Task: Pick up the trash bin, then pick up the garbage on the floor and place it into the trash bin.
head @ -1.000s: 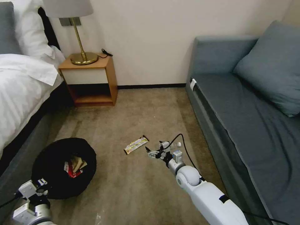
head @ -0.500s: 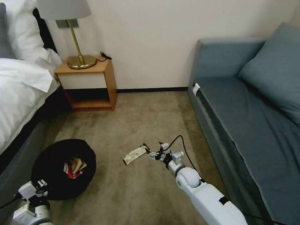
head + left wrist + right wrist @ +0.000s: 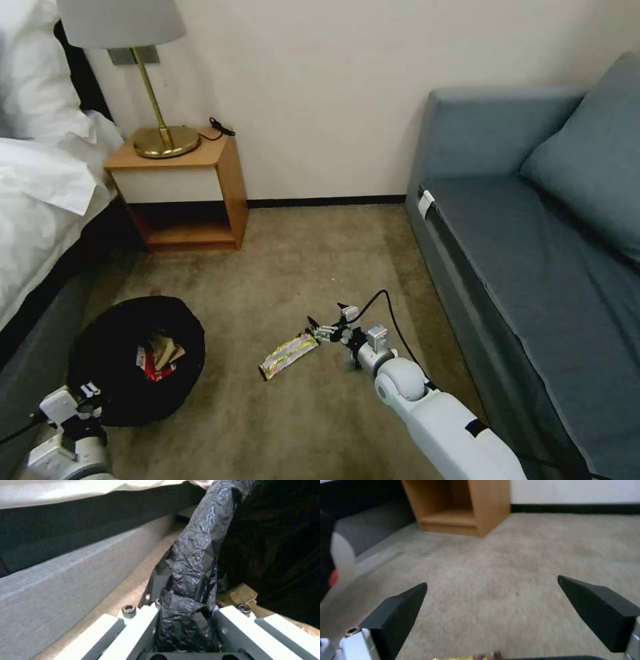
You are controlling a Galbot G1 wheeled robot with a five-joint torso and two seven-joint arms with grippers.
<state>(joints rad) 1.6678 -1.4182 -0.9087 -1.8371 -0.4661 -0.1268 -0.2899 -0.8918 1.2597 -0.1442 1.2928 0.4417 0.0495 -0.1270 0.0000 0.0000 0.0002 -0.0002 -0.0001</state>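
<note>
Our right hand [image 3: 325, 325] hovers wide open and empty right at the yellow-green wrapper's [image 3: 288, 355] far end; it runs diagonally toward the trash bin [image 3: 107, 387], which our left hand [image 3: 183, 620] clamps by the rim.

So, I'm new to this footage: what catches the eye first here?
The right gripper, open, sits low over the carpet at one end of a yellow-green wrapper. Toward the bed, the left gripper is shut on the bagged rim of the black bin, which already holds red and brown litter.
</note>
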